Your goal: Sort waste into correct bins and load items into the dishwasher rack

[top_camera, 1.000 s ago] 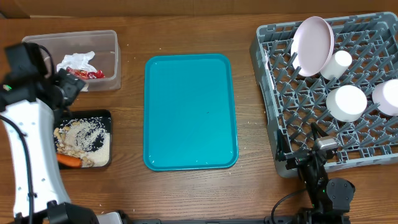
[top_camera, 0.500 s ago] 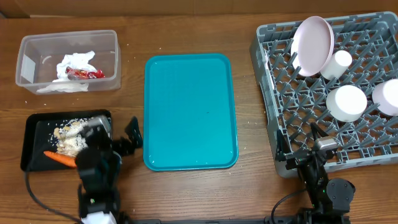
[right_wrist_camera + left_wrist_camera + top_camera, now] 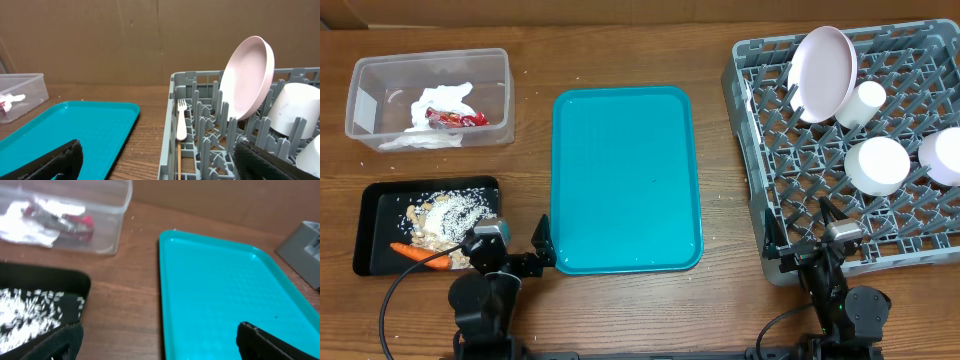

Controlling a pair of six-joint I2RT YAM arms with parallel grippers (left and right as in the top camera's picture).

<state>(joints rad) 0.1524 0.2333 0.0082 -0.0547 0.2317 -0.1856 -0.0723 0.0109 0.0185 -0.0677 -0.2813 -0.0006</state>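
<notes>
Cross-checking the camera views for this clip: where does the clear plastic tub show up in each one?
Overhead: clear tub at top left, above the black tray.
Left wrist: top left corner, red wrapper inside.
Right wrist: far left edge, partly cut off.
Shared landmark: the teal tray, right of the tub in every picture.

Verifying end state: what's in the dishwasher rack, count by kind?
In the dishwasher rack:
round plate: 1
white cup: 1
white bowls: 2
white fork: 1
wooden stick: 1
Total: 6
</notes>
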